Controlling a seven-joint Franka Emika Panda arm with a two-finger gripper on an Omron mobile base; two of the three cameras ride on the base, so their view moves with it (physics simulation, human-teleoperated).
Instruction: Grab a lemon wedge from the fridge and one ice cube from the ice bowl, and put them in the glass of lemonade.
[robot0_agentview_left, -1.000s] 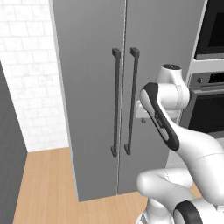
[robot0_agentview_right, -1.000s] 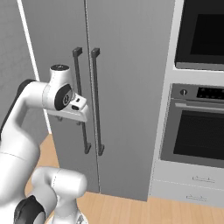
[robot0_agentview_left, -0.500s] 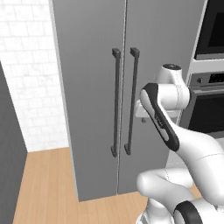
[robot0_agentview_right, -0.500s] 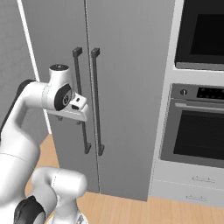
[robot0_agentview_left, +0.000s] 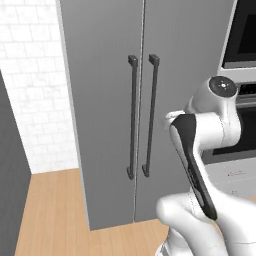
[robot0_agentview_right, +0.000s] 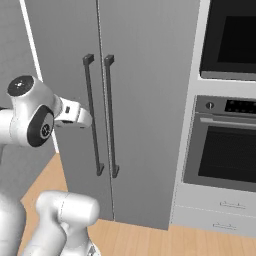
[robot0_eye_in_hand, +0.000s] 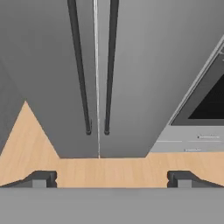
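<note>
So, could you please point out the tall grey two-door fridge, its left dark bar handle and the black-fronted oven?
Tall grey two-door fridge (robot0_agentview_left: 100, 75): left base view, left door panel.
Left dark bar handle (robot0_agentview_left: 132, 117): left base view, mid-bar.
Black-fronted oven (robot0_agentview_right: 227, 155): right base view, door window.

Place: home kitchen, rendered. Evidence: tall grey two-door fridge (robot0_agentview_left: 145, 100), doors shut, two dark vertical bar handles (robot0_agentview_right: 98, 117) side by side at centre seam; built-in black-fronted oven (robot0_agentview_right: 227, 150) stacked in grey cabinet column right of fridge; drawers (robot0_agentview_right: 220, 212) beneath oven; white tiled wall (robot0_agentview_left: 35, 90) left; light wood floor (robot0_agentview_left: 52, 210).
</note>
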